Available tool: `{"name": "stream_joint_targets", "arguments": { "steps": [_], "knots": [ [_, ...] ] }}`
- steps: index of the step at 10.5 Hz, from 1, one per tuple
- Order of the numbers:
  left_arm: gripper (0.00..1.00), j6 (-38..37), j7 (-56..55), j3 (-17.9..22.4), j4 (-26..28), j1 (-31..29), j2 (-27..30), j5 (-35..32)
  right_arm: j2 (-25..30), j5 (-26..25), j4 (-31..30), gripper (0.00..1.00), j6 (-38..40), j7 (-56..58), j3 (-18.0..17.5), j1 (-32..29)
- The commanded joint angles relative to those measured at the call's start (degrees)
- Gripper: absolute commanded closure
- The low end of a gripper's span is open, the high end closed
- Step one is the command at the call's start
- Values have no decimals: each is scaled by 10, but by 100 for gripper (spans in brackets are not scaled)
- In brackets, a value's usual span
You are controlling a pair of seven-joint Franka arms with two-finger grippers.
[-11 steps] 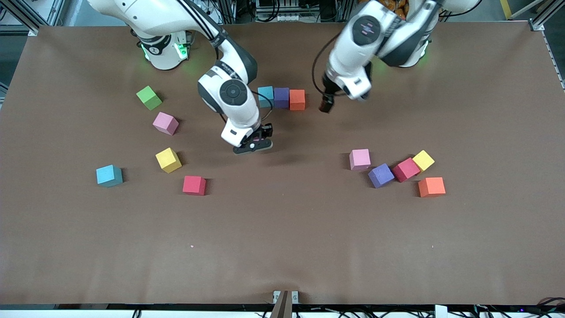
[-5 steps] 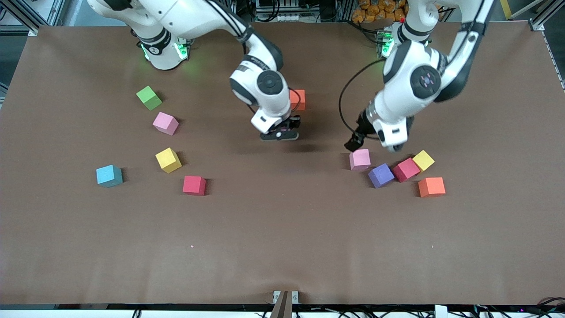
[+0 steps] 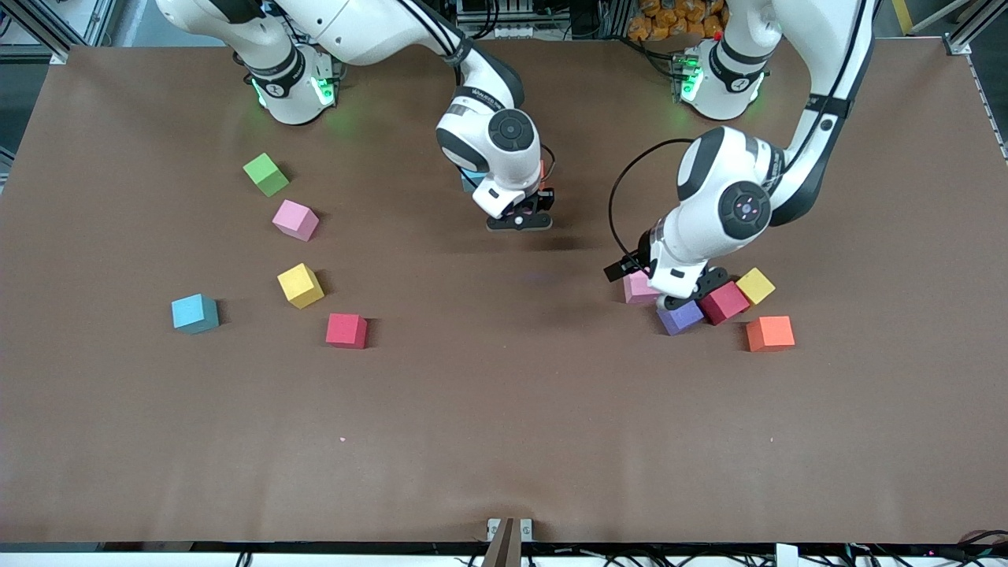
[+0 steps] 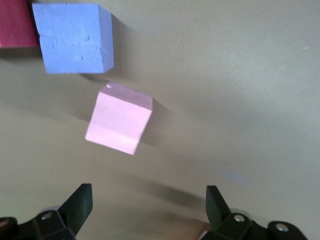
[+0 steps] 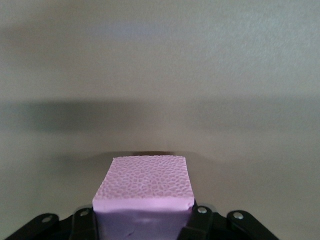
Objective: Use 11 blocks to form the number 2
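My right gripper [image 3: 520,223] is shut on a pale pink block [image 5: 144,185] over the table, beside a row of blocks that its wrist almost wholly hides. My left gripper [image 3: 679,298] hangs open and empty [image 4: 147,202] well above a cluster toward the left arm's end. A pink block [image 3: 635,290] [image 4: 119,118] lies just ahead of its fingers. The purple [image 3: 682,317] [image 4: 75,37], red [image 3: 726,303], yellow [image 3: 756,285] and orange [image 3: 770,333] blocks lie close by. Toward the right arm's end lie loose pink [image 3: 295,220], yellow [image 3: 300,285], light blue [image 3: 194,313] and red [image 3: 346,330] blocks.
A green cube [image 3: 266,174] sits toward the right arm's end, farther from the front camera than the loose pink block. The brown table [image 3: 504,409] stretches bare between the two groups and down to its front edge.
The left arm swung from beside the row down toward the cluster, still moving near the pink block. The right arm carried its block from mid-table toward the row's orange end, covering the row.
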State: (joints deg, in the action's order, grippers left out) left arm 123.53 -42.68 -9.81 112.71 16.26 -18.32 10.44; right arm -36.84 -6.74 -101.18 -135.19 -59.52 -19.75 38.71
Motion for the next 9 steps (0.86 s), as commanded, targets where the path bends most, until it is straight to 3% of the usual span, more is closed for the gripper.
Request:
{"name": "stream_joint_targets", "arguments": {
  "steps": [1, 3, 9],
  "knots": [
    [0, -11, 74, -5, 10, -15, 4, -39, -11, 7, 13, 94, 0, -23, 2, 17],
    [0, -11, 139, -5, 10, -18, -9, -46, -17, 5, 13, 94, -2, -31, 3, 23],
    [0, 0, 138, -6, 8, -28, -44, -72, -31, -3, 13, 92, -18, -46, 5, 35]
  ]
}}
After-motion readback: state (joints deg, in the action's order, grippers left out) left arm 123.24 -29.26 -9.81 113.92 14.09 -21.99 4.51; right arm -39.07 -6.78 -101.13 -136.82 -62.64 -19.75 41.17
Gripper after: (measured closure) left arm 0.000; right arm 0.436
